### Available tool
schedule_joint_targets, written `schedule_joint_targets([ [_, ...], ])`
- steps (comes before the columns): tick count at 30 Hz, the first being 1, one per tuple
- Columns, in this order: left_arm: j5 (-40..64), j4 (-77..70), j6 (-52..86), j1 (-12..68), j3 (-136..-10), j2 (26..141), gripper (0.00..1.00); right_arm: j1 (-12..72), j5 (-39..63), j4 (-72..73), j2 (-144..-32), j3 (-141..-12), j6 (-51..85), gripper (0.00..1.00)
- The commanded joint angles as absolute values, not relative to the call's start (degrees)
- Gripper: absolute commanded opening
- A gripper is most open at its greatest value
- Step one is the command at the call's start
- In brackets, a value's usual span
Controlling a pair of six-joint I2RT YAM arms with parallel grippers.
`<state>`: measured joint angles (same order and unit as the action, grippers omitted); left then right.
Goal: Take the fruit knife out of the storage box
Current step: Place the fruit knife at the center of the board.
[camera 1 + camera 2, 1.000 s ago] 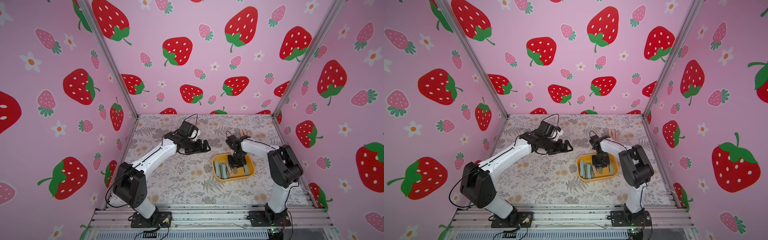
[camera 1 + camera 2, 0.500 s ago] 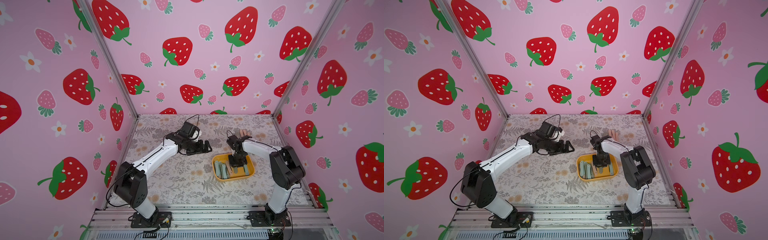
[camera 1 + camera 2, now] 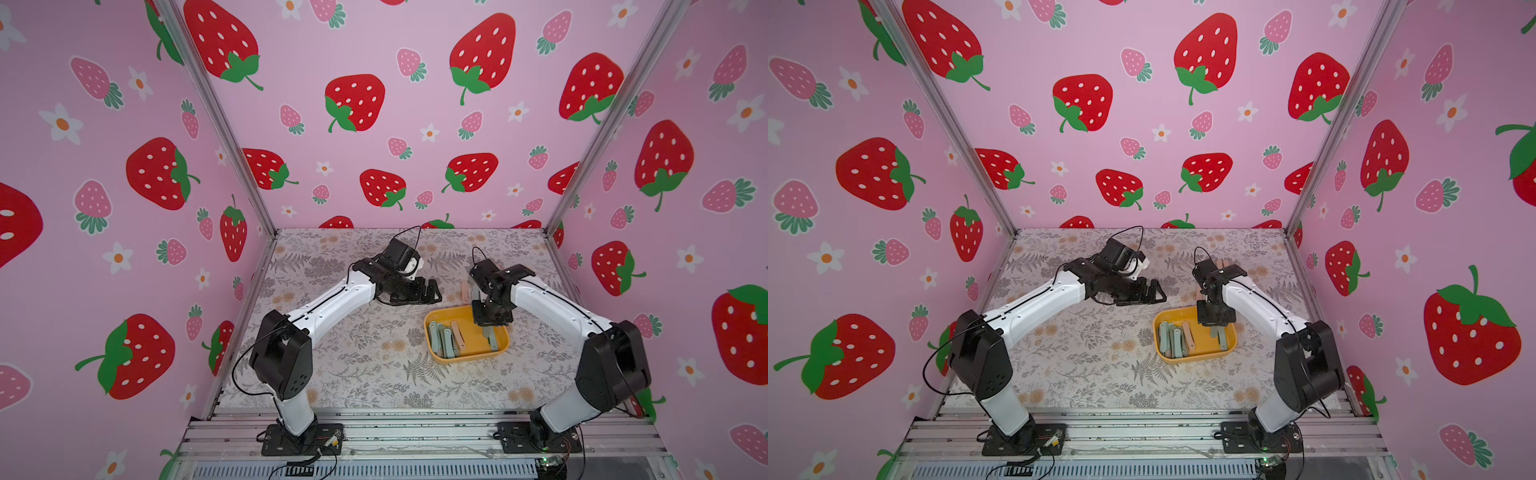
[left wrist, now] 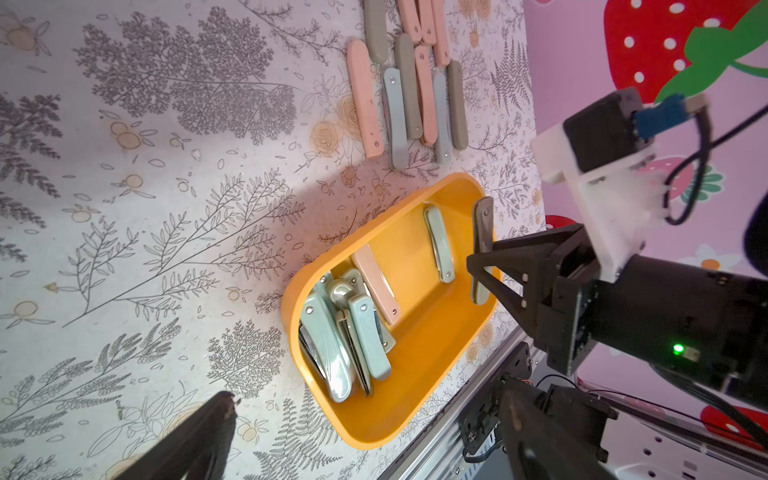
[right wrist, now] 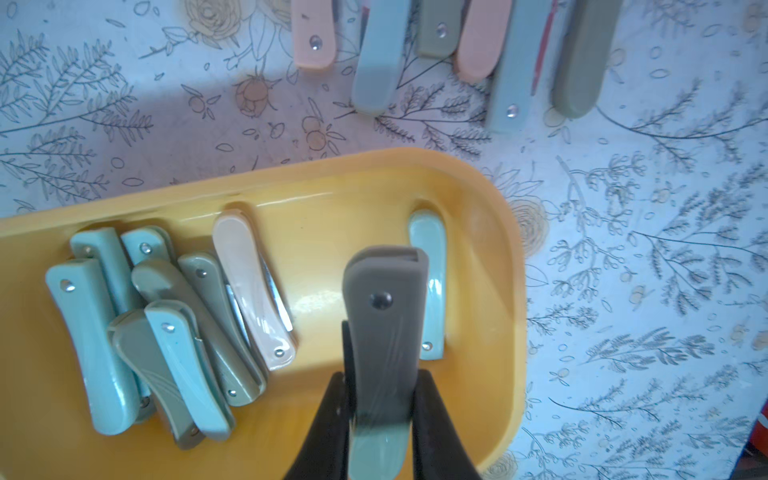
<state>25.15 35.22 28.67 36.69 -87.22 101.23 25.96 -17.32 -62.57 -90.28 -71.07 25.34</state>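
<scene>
The storage box [image 3: 465, 358] [image 3: 1196, 356] is a shallow yellow-orange tub on the floral table, right of centre. My right gripper [image 5: 380, 399] [image 3: 489, 328] hangs above its right end and is shut on a grey-green folded fruit knife [image 5: 384, 332] [image 4: 482, 224], which sits higher than the knives lying in the box. A pale teal knife [image 5: 430, 286] lies beside it. Several teal and grey folded knives [image 5: 166, 332] and a pink one [image 5: 253, 291] are heaped at the box's left end. My left gripper [image 3: 432, 291] [image 3: 1156, 293] hangs open and empty, left of the box's far corner.
A row of several pink, grey and teal folded knives [image 4: 407, 91] [image 5: 478, 41] lies on the table just beyond the box. Pink strawberry walls close in three sides. An aluminium rail [image 3: 415, 432] carrying both arm bases runs along the front edge.
My right gripper's jaws have narrowed onto the grey-green knife. My left gripper has drifted to the right, toward the box, still open.
</scene>
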Motion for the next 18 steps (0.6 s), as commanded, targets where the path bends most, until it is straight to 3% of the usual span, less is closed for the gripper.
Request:
schedule_joint_targets([
  [1,26.27,37.66,27.27,37.68,-92.69,103.22,0.99,23.67,-18.85,-65.94,-87.47,-71.55,25.80,0.14],
  [11,27.62,39.81,26.73,39.98,-101.41,109.29,0.99,12.90,-21.04,-66.17,-87.46,-69.54,24.04,0.16],
  [18,27.64,39.42,26.72,40.61,-98.97,108.27,0.99,10.56,-21.23,-64.74,-96.57,-71.34,25.04,0.16],
])
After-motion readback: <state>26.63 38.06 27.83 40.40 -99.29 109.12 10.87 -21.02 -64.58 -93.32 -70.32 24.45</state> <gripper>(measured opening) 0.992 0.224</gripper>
